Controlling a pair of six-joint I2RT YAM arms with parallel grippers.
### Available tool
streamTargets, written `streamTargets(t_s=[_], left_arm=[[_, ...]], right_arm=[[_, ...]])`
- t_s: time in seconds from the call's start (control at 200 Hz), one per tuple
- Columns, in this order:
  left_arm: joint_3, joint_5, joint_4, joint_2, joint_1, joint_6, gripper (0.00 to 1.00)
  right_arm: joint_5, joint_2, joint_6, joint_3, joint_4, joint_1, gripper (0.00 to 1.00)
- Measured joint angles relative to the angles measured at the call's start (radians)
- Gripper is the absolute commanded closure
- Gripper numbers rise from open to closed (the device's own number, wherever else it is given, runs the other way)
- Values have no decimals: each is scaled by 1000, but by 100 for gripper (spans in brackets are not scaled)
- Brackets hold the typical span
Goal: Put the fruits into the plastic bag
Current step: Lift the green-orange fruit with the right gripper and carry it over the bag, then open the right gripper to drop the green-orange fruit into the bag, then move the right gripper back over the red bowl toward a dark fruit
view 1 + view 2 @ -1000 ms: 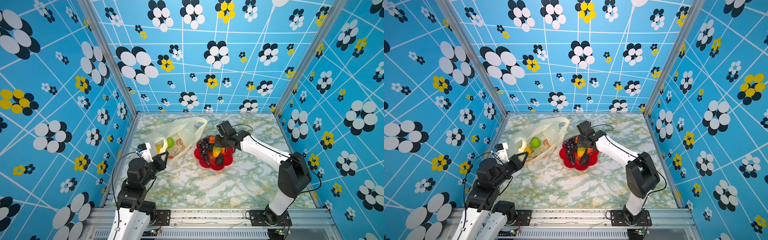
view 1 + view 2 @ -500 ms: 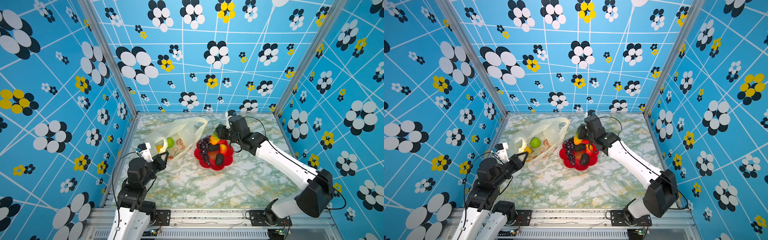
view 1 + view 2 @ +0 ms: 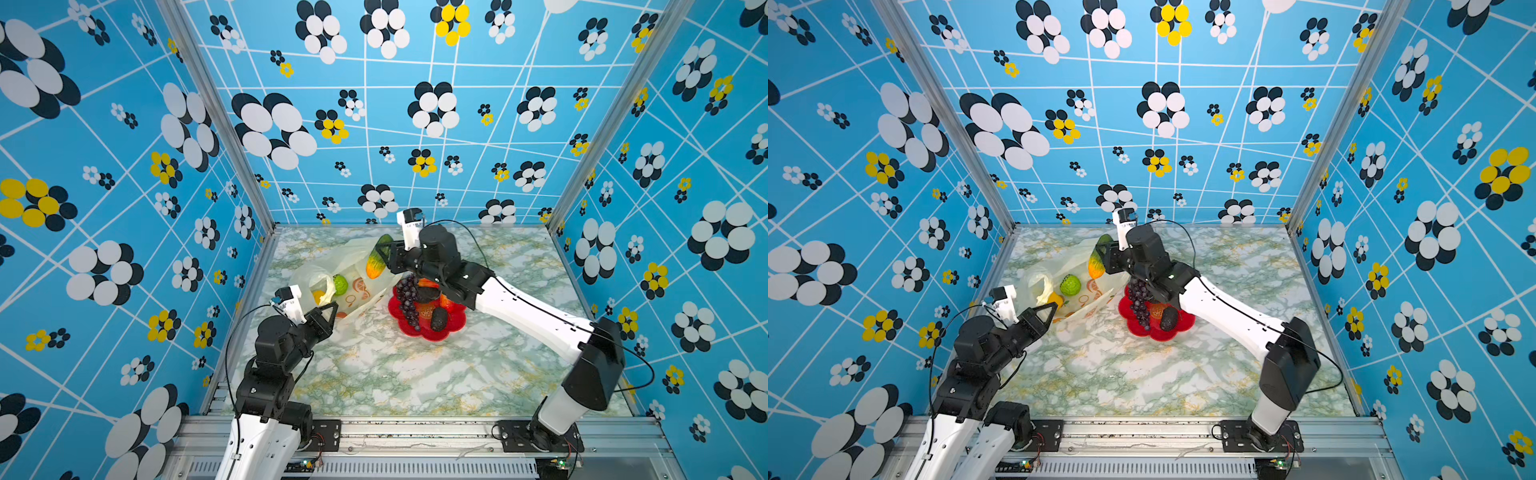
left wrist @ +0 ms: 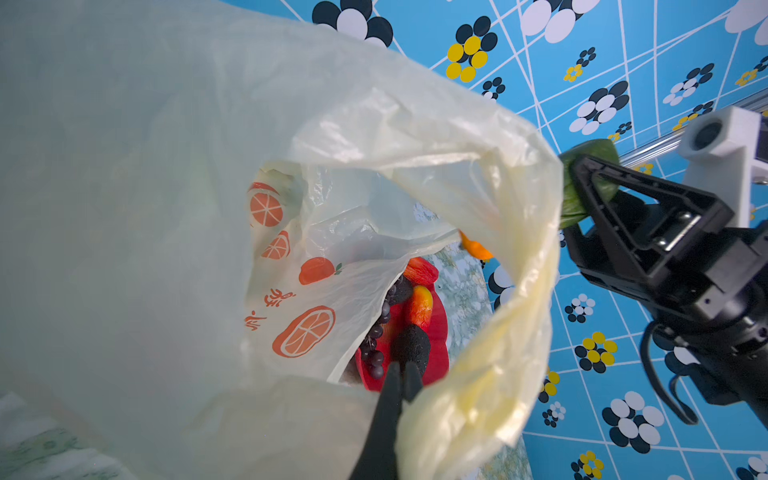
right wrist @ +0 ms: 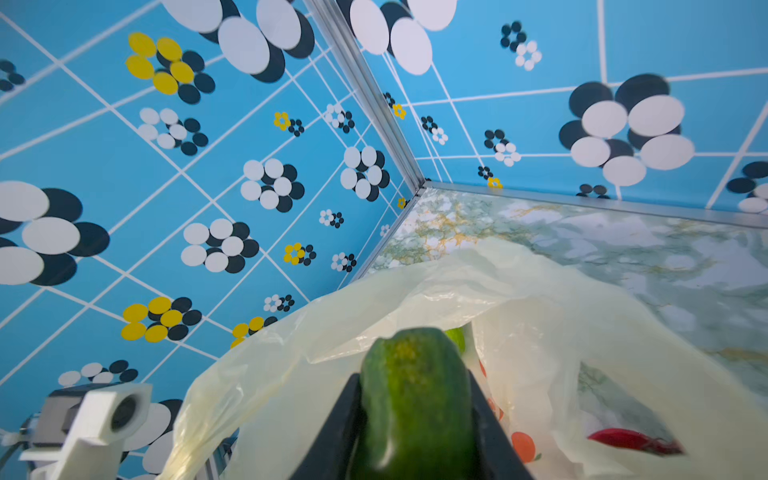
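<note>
Your bench (image 3: 415, 374) (image 3: 1121, 374) is a green-veined marble slab. The plastic bag (image 3: 349, 266) (image 3: 1067, 266) lies on its far left part, with its mouth turned towards your left arm.

Your right gripper (image 3: 384, 254) (image 3: 1103, 254) hangs over the bag's far right edge. Its jaws are clamped on a green-and-orange fruit (image 3: 376, 262) (image 3: 1096, 262), one on each flank, as the right wrist view shows (image 5: 411, 395). The green end sticks out past the tips and the orange end points down. From the left wrist view the fruit's green end sits just outside the raised rim of the bag (image 4: 374, 124), and its orange tip shows through the opening.

Your left gripper (image 3: 332, 307) (image 3: 1054, 306) is at the bag's near edge. Its jaws (image 4: 401, 368) are pressed together and appear to pinch the bag's rim, though the film folds around them and hides the contact.

The red flower-shaped dish (image 3: 453, 328) (image 3: 1183, 324) rests on the bench just right of the bag, beneath your right forearm. On it:
- the dark grape bunch (image 3: 407, 299) (image 3: 1139, 301), along the side nearest the bag
- a dark avocado (image 3: 438, 319) (image 3: 1169, 318), towards the near rim
- a red-orange piece (image 4: 420, 305)

Inside the bag, seen through its mouth, lie the bumpy green ball (image 3: 340, 284) (image 3: 1070, 285) and a yellow piece (image 3: 319, 296) (image 3: 1055, 298) close beside it.
</note>
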State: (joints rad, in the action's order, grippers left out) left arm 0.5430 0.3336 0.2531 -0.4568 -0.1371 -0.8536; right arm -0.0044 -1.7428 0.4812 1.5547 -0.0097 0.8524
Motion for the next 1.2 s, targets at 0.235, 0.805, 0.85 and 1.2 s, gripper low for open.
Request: streamTargets(t_s=[0.235,0.805,0.85,1.2], left_arm=[[0,0,-14,0,0,-3,100],[0,0,-13,-8,0,1,100],[0,0,-13,-8,0,1,100],[0,0,-14,-18,0,0,100]], right_arm=[[-43,-210,107,89,-7,37,77],[-114,-121,98,47,-41,37,27],[-104,-49,76,5,-50,37,26],[103,437,-95,-164,-180,11,19]])
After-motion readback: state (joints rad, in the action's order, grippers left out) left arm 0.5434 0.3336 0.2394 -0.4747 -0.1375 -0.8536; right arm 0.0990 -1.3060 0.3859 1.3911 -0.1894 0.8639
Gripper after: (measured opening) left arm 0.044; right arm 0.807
